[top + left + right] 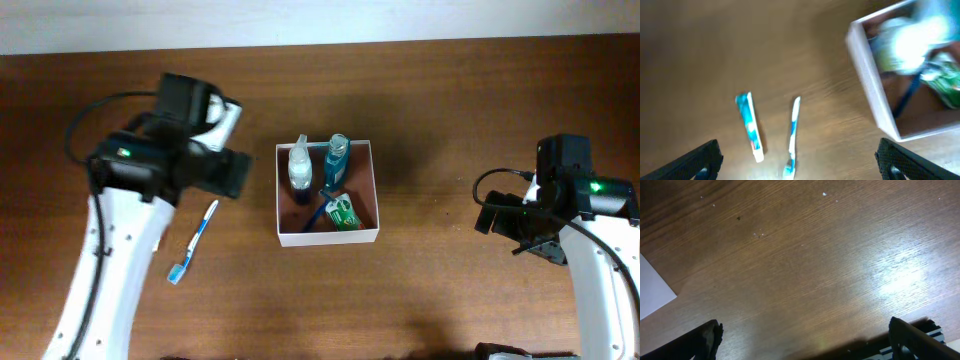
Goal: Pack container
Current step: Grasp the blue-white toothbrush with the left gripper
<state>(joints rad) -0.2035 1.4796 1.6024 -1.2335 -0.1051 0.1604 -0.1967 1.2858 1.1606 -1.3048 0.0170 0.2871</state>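
Observation:
The container (368, 235) is a white square box with a reddish-brown inside, at the table's middle. It holds a clear bottle with a white cap (300, 165), a teal bottle (337, 160), a green tube (343, 214) and a blue toothbrush (318, 212). A blue-and-white toothbrush (193, 243) lies on the table to its left. The left wrist view shows that toothbrush (792, 131), a blue-and-white toothpaste tube (750, 127) beside it, and the container's corner (870, 75). My left gripper (797, 161) is open and empty above them. My right gripper (805, 335) is open and empty over bare table.
The table is dark brown wood (450, 120). My left arm (120, 250) covers the table left of the loose toothbrush. My right arm (590, 250) stands at the far right. A white container corner (652, 292) shows at the left of the right wrist view.

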